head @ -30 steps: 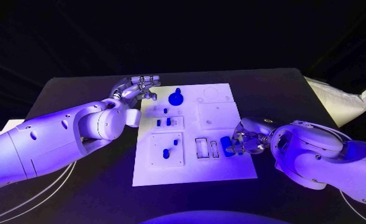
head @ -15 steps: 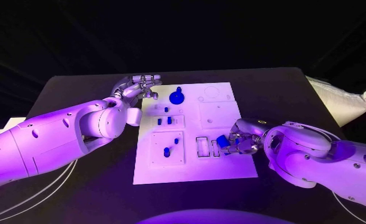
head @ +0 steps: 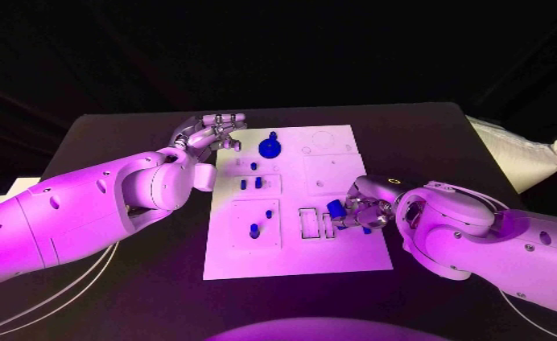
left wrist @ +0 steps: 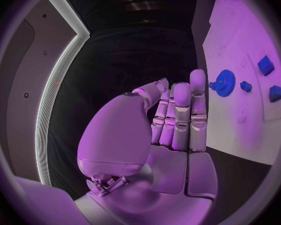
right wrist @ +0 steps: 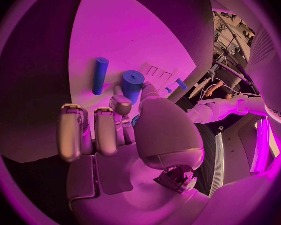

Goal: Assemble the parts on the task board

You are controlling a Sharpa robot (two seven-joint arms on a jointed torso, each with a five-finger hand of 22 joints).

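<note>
Fingers [right wrist: 121, 105] of the right hand [head: 362, 214] pinch a short blue cylinder part [right wrist: 132, 84] above the white rectangular task board [head: 348, 256], by its two empty rectangular slots [head: 315, 224]; since a second ago it has shifted toward them. Right wrist view adds a long blue rod [right wrist: 100, 75] lying flat. Left hand [head: 209, 133] hovers at the board's far-left corner over the black bench [head: 105, 136], fingers straight, side by side, empty, near the blue gear [left wrist: 224, 82].

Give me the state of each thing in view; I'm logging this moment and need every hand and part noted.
left hand: open, holding nothing, at the board's far left corner.
right hand: holds a blue cylinder.
task board: flat on the table.
blue gear: lying on the board.
blue rod: lying on the board.
</note>
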